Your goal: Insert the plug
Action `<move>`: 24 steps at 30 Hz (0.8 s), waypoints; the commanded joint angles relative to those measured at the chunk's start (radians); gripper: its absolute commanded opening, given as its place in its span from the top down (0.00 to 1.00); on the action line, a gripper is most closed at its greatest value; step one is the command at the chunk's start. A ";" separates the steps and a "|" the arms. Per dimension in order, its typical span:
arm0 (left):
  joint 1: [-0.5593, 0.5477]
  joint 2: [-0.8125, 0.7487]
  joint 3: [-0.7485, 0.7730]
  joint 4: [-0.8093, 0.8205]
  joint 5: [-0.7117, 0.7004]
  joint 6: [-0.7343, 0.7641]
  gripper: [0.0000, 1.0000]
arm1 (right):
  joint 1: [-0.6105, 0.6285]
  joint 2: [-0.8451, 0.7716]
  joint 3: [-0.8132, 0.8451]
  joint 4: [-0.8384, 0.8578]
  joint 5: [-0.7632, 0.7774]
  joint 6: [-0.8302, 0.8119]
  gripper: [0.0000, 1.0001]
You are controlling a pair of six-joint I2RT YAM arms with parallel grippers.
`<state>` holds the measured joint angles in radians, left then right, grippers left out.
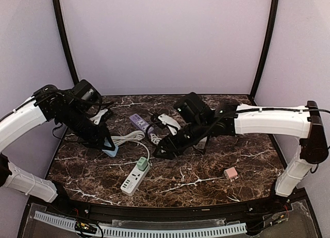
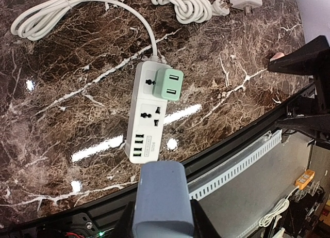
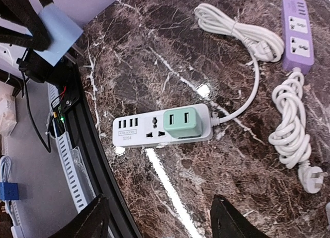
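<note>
Marble table (image 3: pixel 154 52): green adapter (image 3: pixel 181 123) plugged in white power strip (image 3: pixel 135 130).

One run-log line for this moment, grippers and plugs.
left gripper: shut on blue plug | right gripper: open, empty | green plug: seated in white power strip

Top external: looking down from high behind the near edge, taking in the whole table (image 1: pixel 206 184). Left and right wrist: looking down much closer from opposite sides, all three sharing the white power strip (image 1: pixel 130 184) (image 2: pixel 146 119) (image 3: pixel 135 130).

The adapter (image 1: pixel 143 163) sits on the near power strip (image 1: pixel 130 185), with the far power strip (image 1: pixel 138 121) behind it.
</note>
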<state>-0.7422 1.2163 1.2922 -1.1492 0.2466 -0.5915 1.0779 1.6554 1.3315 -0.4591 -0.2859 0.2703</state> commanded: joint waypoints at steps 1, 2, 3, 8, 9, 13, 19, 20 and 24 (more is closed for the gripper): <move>-0.005 0.008 0.004 -0.021 0.003 0.049 0.99 | -0.010 -0.058 0.032 -0.035 0.146 0.045 0.31; -0.006 0.009 0.005 -0.020 0.003 0.053 0.99 | -0.010 -0.077 0.027 -0.040 0.176 0.060 0.29; -0.011 0.014 0.008 -0.018 0.004 0.058 0.99 | -0.010 -0.096 0.017 -0.042 0.215 0.074 0.27; -0.027 0.041 0.025 -0.006 0.004 0.081 0.99 | -0.041 -0.195 -0.058 -0.066 0.274 0.141 0.16; -0.033 0.051 0.027 0.002 0.004 0.087 0.99 | -0.050 -0.206 -0.067 -0.082 0.275 0.149 0.14; -0.062 0.086 0.046 0.022 -0.023 0.097 0.99 | -0.071 -0.245 -0.077 -0.164 0.329 0.153 0.01; -0.096 0.111 0.071 0.024 -0.060 0.057 0.99 | -0.087 -0.372 -0.126 -0.196 0.434 0.231 0.01; -0.108 0.118 0.079 0.021 -0.064 0.046 0.99 | -0.092 -0.397 -0.135 -0.194 0.443 0.253 0.01; -0.169 0.136 0.087 0.026 -0.100 0.035 0.99 | -0.107 -0.459 -0.163 -0.158 0.390 0.272 0.01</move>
<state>-0.8581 1.3437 1.3556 -1.1233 0.1902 -0.5369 0.9882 1.2556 1.1927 -0.6472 0.0978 0.4877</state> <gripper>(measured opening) 0.254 0.986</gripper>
